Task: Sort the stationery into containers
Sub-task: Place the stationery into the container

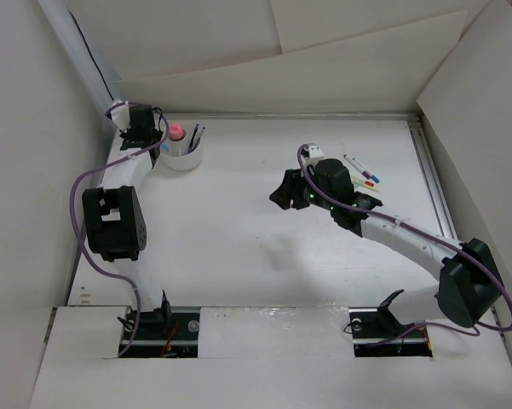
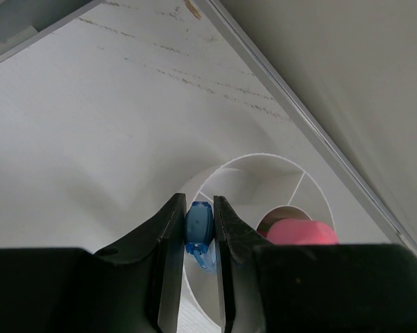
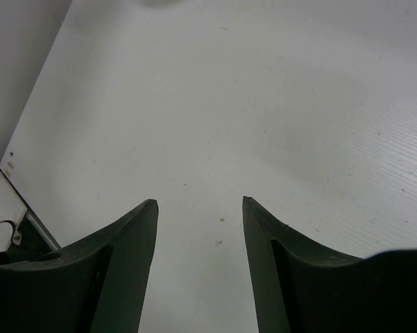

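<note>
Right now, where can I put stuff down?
The middle of the table, between the white cup and the right gripper, is bare. Crowded: the far-left corner, where the left gripper holds a blue piece over the cup, and around the loose pens.

Right claw (image 3: 200, 202) gapes wide over bare white table (image 3: 264, 104)

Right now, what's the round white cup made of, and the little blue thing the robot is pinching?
The white cup looks like thin plastic. It is smooth and matte, with thin molded walls splitting the inside. The blue piece held in the left gripper looks like glossy plastic, maybe slightly see-through, because light shines on its rounded top. I can't tell for sure what it is.
</note>
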Tool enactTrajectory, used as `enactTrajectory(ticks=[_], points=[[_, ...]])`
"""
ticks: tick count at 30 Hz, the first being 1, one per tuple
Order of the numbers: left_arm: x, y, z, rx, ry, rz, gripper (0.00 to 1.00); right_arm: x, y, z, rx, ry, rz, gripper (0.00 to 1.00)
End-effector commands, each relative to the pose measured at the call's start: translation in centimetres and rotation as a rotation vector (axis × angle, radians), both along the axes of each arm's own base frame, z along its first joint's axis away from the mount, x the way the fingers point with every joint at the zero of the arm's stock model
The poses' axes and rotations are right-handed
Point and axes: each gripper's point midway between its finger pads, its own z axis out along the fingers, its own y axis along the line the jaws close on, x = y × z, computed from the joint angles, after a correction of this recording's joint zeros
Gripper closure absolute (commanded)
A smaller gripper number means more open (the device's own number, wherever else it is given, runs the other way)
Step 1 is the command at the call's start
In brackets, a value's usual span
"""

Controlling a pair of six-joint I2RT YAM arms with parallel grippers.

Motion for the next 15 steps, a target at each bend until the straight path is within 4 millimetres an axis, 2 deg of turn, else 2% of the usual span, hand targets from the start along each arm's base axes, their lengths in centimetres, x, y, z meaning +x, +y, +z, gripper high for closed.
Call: enactTrajectory(ticks=[1, 5, 7, 8, 10, 15], points=[[1.4, -0.5, 3.1, 0.005, -0.101, -0.013, 1.00, 0.9, 0.1, 0.9, 0.040, -0.037, -0.022, 0.42], [1.4, -1.3, 3.2, 0.019, -0.096, -0.020, 0.99, 0.9, 0.1, 0.9, 0.040, -0.037, -0.022, 0.42], [1.3, -1.5, 3.0, 0.038, -0.092, -0.013, 0.90, 1.4, -0.3, 0.9, 0.037, -0.040, -0.042, 0.42], [1.3, -1.4, 2.9, 0.045, -0.088, -0.017, 0.87, 1.2, -0.4, 0.5, 0.031, -0.033, -0.042, 0.41], [1.1, -1.5, 3.1, 0.038, -0.094, -0.013, 0.83, 1.6, -0.9, 0.9, 0.041, -0.035, -0.065, 0.41], [0.7, -1.5, 2.6, 0.030, -0.085, -0.009, 0.80, 2.1, -2.3, 0.9, 0.048, -0.032, -0.104, 0.40]])
